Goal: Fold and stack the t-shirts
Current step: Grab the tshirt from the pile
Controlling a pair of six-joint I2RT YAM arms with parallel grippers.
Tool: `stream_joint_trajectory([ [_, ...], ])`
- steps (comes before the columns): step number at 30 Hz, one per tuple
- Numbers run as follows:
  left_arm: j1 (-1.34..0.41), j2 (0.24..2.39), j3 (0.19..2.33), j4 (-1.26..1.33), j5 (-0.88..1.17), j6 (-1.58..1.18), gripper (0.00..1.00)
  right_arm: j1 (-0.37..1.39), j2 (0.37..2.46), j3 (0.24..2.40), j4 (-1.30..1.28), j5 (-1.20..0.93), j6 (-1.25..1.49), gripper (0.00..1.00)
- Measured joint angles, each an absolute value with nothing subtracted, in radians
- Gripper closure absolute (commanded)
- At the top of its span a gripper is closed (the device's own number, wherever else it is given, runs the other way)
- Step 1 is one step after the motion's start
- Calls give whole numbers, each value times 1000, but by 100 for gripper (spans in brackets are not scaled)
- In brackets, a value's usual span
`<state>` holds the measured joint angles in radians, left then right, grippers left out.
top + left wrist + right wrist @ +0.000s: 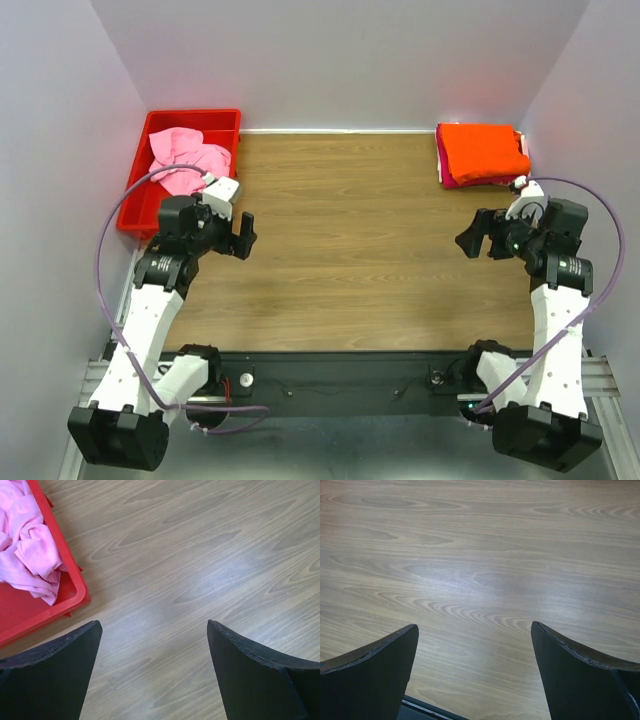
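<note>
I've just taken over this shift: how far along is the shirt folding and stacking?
Done: the orange shirt lies folded on a darker pink-red shirt at the table's far right corner. In hand: nothing; the left gripper and right gripper are both open over bare wood. Left: the light pink shirt sits crumpled in the red tray, still to be folded and stacked.

Two arms, white shells with small dark dots and black joints. Left arm at lower left of the frame, right arm at lower right. Big black blocks at the bottom ends. Black heads at the top ends with small white parts on them. A thin purple cable looping out from each arm and back down. Close up, black fingers, wide and pointed, with rough edges; same dark fingers on the right.
</note>
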<state>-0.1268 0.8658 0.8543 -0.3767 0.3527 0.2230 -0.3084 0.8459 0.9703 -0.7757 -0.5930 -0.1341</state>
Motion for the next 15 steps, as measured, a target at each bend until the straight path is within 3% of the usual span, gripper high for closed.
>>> stream_joint_trajectory([
  [7,-83,1131,1129,-451,323,264,1,-308,905,970,-775,-593,-133,0],
  [15,135,1607,1575,-492,312,350,1,-308,1008,963,-763,-596,-136,0],
])
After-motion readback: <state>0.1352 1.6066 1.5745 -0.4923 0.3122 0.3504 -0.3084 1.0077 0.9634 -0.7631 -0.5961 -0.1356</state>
